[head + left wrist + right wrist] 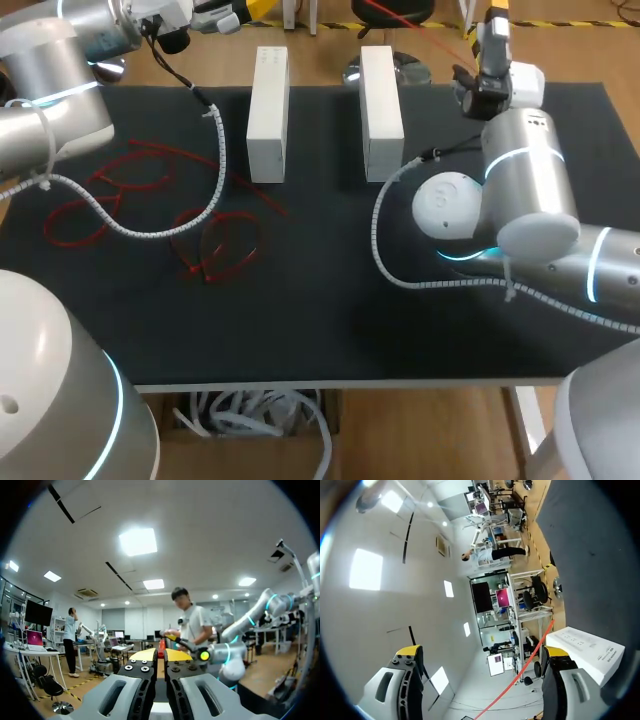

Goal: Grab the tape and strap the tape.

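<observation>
L claw [161, 656] is pinched near-shut on the red tape strand [161, 646]. R claw [482, 651] gapes wide w/ that strand running betw. its fingers, ungripped. We see more red tape [208, 262] looped on the black mat [320, 320], left of two white boxes [268, 110].
</observation>
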`<state>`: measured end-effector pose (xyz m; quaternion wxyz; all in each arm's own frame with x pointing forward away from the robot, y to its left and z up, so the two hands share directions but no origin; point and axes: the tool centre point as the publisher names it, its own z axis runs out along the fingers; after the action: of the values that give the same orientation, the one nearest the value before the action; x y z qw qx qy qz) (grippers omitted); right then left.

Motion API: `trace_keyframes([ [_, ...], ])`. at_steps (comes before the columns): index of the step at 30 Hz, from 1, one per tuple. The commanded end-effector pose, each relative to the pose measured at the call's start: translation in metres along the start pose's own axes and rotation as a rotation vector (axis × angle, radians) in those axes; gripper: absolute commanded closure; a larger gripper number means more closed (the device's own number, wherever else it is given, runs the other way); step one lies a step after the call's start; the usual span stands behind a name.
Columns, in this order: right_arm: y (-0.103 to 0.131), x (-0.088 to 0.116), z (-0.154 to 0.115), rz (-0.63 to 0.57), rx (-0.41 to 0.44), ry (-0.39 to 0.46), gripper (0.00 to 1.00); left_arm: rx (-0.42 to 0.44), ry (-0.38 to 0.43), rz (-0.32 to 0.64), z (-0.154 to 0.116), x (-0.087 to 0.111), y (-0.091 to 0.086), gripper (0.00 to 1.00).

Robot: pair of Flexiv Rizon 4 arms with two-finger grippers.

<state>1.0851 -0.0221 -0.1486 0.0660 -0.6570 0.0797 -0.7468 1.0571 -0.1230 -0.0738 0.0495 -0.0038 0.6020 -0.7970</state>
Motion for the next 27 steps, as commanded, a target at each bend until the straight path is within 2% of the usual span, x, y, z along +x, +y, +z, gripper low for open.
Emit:
trace_keyframes([
  [1,0.0006,0.0,0.0011,-0.001,0.005,0.001,0.0,0.003,0.0,0.002,-0.0003,-0.0001,0.0009,1.0],
  [3,-0.0002,-0.0001,0.0008,-0.001,0.006,0.0,0.0,0.003,0.0,0.002,-0.0003,-0.0001,0.0009,1.0],
  [4,-0.0008,-0.0003,0.0004,-0.001,0.006,0.0,0.19,0.003,0.0,0.002,-0.0003,-0.0001,0.0009,1.0],
  [5,-0.0013,-0.0007,0.0001,-0.002,0.007,-0.001,0.51,0.003,0.0,0.002,-0.0003,-0.0001,0.0009,1.0],
  [6,-0.0018,-0.0011,-0.0003,-0.003,0.008,-0.002,0.55,0.003,0.0,0.002,-0.0003,-0.0001,0.0009,1.0],
  [10,-0.0027,-0.0019,-0.0015,-0.006,0.01,-0.004,0.5,0.003,0.0,0.002,-0.0003,-0.0001,0.0009,1.0],
  [12,-0.0028,-0.0028,-0.0021,-0.007,0.007,-0.008,0.33,0.003,0.0,0.002,-0.0003,-0.0001,0.0009,1.0],
  [13,-0.0028,-0.0029,-0.0022,-0.007,0.007,-0.007,0.4,0.003,0.0,0.002,-0.0003,-0.0001,0.0009,1.0],
  [14,-0.003,-0.0032,-0.0026,-0.008,0.006,-0.007,0.53,0.003,0.0,0.002,-0.0003,-0.0001,0.0009,1.0],
  [15,-0.0033,-0.0033,-0.0029,-0.008,0.006,-0.008,0.57,0.003,0.0,0.002,-0.0003,-0.0001,0.0009,1.0],
  [21,-0.0049,-0.0041,-0.0046,-0.007,0.007,-0.009,0.6,0.003,0.0,0.002,-0.0003,-0.0001,0.0009,1.0],
  [23,-0.0057,-0.004,-0.0051,-0.006,0.008,-0.01,0.57,0.003,0.0,0.002,-0.0003,-0.0001,0.0009,1.0],
  [25,-0.0065,-0.0035,-0.0058,-0.005,0.01,-0.009,0.7,0.003,0.0,0.002,-0.0003,-0.0001,0.0009,1.0],
  [27,-0.0068,-0.0035,-0.0062,-0.005,0.011,-0.009,0.7,0.003,0.0,0.002,-0.0003,-0.0001,0.0009,1.0],
])
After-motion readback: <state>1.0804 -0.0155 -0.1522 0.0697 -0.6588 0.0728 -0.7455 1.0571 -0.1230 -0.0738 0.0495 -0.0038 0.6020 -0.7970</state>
